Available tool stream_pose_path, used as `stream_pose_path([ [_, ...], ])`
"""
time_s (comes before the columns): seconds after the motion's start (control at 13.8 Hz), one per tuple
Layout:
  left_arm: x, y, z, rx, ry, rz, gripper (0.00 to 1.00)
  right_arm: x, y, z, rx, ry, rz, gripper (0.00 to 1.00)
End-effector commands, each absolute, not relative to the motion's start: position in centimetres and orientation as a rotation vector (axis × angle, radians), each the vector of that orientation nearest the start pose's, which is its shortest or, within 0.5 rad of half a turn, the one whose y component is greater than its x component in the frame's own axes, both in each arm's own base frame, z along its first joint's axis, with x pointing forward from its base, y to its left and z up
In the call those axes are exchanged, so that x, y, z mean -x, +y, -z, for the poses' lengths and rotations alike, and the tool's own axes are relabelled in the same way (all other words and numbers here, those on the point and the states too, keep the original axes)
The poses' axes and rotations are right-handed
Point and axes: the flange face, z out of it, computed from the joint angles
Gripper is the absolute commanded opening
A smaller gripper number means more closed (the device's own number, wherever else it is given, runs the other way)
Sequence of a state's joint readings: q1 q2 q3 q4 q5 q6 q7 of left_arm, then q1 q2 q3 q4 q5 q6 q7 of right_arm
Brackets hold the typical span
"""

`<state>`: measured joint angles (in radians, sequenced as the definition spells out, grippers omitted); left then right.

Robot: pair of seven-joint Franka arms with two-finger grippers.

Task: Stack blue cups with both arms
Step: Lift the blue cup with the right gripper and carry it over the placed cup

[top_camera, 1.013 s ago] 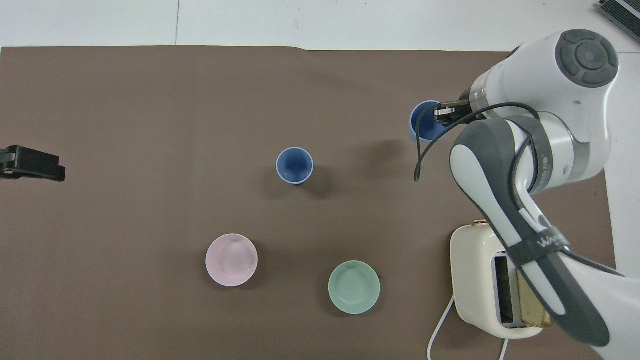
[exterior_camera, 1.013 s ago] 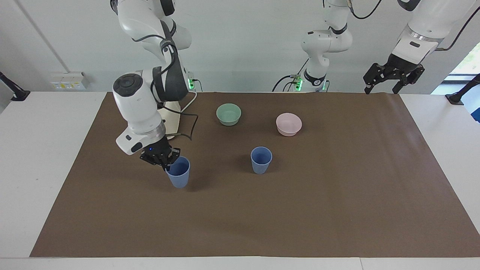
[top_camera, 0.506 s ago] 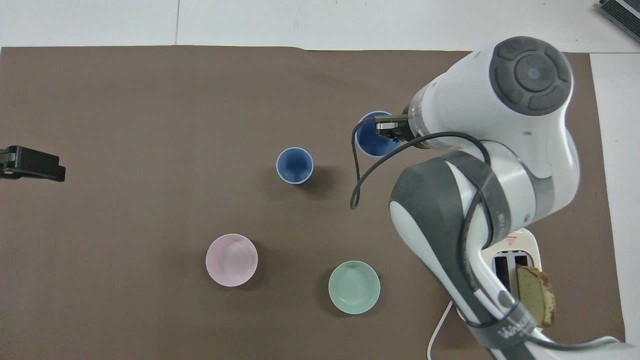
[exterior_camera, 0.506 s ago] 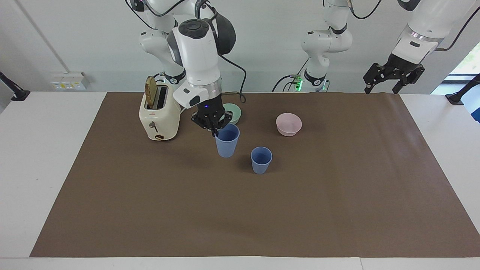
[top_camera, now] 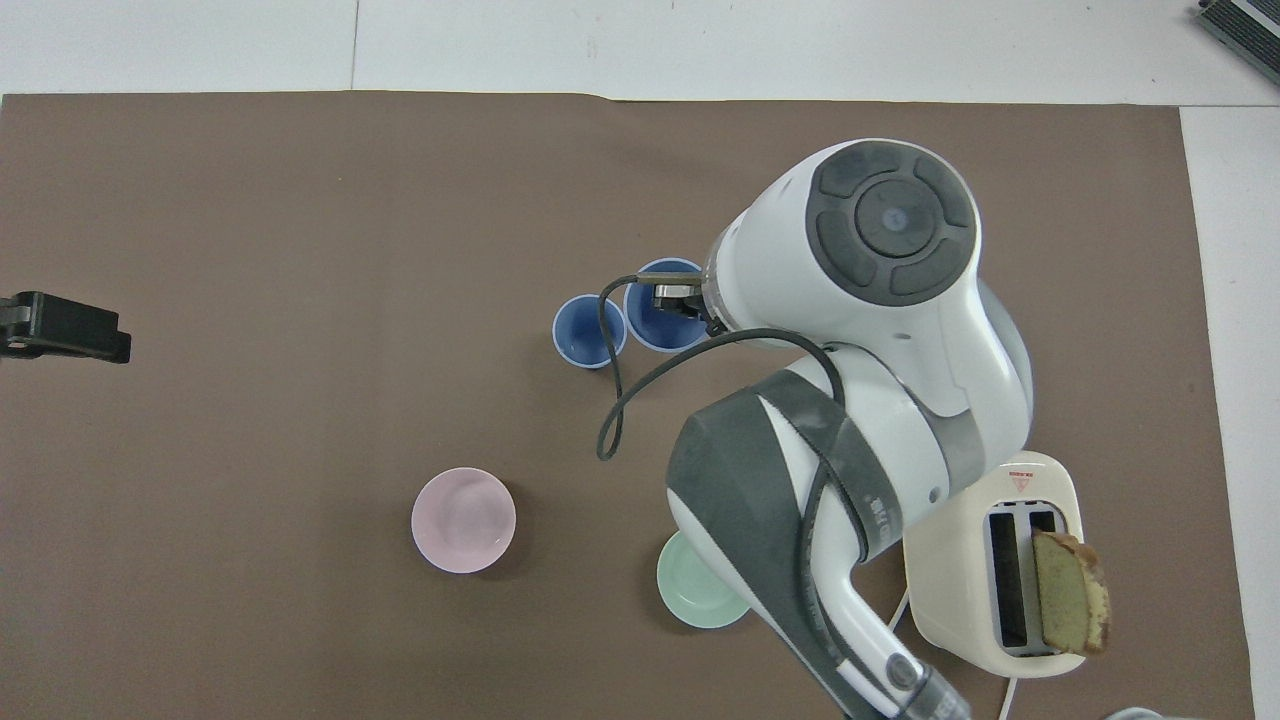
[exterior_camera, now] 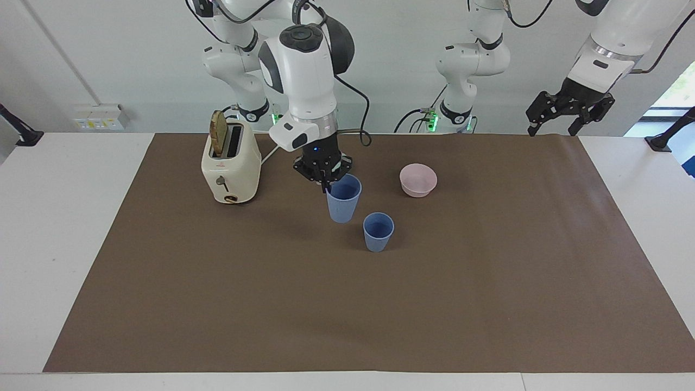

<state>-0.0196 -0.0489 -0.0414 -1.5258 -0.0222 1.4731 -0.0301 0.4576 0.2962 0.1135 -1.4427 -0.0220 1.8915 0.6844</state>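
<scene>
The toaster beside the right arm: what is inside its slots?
One slot of the toaster holds a greenish bread slice sticking up; the other looks empty. How deep the slice sits is hidden.

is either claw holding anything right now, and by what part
The right claw is shut on the rim of one blue cup, carrying it raised beside the other cup. The left claw waits open, holding nothing.
</scene>
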Motion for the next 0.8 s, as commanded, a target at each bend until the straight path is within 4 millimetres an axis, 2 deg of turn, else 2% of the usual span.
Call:
stream_pose_path([
  [0.0, -52.2, -3.2, -66.6, 3.17, 0.056, -0.007, 1.0, -57.1, 37.6, -52.4, 3.013, 0.23, 0.16, 0.0],
  [0.29, -52.2, -3.3, -66.6, 3.17, 0.058, -0.007, 1.0, -56.8, 39.6, -51.8, 3.007, 0.219, 0.161, 0.0],
  [0.43, -52.2, -3.3, -66.6, 3.17, 0.056, -0.007, 1.0, -57.1, 39.4, -51.5, 3.007, 0.227, 0.156, 0.0],
  [0.58, -52.2, -3.3, -66.6, 3.168, 0.058, -0.007, 1.0, -57.0, 40.3, -50.0, 3.023, 0.213, 0.135, 0.0],
  [0.72, -52.2, -3.3, -66.6, 3.17, 0.058, -0.007, 1.0, -57.4, 39.8, -49.8, 3.028, 0.217, 0.145, 0.0],
])
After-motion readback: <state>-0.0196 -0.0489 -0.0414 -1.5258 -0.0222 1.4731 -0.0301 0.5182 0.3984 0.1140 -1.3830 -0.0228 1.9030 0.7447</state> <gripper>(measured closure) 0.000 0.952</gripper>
